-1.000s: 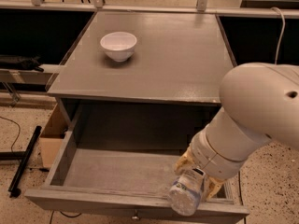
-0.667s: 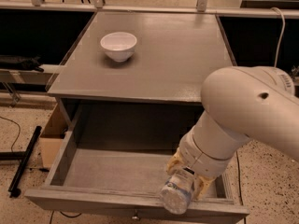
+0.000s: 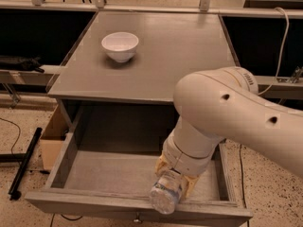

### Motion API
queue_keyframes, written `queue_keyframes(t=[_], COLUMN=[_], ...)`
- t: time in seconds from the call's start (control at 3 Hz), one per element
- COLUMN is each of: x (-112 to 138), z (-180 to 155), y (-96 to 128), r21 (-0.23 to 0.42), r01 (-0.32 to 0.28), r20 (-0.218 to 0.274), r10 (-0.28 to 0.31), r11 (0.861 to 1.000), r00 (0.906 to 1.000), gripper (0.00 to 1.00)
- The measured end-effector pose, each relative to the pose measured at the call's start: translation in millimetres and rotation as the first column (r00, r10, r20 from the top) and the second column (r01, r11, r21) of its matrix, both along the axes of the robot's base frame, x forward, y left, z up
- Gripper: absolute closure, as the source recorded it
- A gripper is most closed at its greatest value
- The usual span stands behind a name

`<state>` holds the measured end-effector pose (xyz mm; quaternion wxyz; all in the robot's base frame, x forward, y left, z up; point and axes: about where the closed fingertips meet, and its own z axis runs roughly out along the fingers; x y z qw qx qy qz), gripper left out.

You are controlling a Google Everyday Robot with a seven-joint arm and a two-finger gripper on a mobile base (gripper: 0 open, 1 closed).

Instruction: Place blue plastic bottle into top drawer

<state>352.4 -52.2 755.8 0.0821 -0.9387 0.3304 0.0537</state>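
Single view, looking down on a grey worktop (image 3: pixel 165 46) with the top drawer (image 3: pixel 102 171) pulled out toward the near side beneath it. The drawer's floor and side walls are exposed, and a small round knob (image 3: pixel 138 218) sits on its front panel.

The white arm (image 3: pixel 236 112) enters from the right and bends down into the right half of the drawer opening. At its lower end the tool (image 3: pixel 174 181) is closed on the blue plastic bottle (image 3: pixel 165 195). Its yellowish fingers (image 3: pixel 191 185) lie against either side of the bottle's body.

The bottle is held tilted, with one rounded end toward the near side. It sits at the near right of the drawer, and that end overlaps the front rim. Whether the bottle touches the drawer floor cannot be told.

A white bowl (image 3: pixel 120 45) stands upright on the far left part of the worktop, well apart from the arm. A cardboard box (image 3: pixel 51 138) stands on the floor just left of the drawer. A black bar (image 3: pixel 23 162) lies on the floor farther left. A pale cable (image 3: pixel 284 37) hangs at the far right.
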Motion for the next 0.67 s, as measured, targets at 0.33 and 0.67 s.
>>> queue_keyframes(t=[0.33, 0.67], x=[22.7, 44.8], z=[1.6, 2.6], y=[7.0, 11.2], r21=[-0.029, -0.053], r01=[-0.001, 0.005], r20=[0.013, 0.032], r10=[0.002, -0.003], r11=[1.0, 0.999], r00=[0.9999, 0.9995], gripper=[1.0, 1.0])
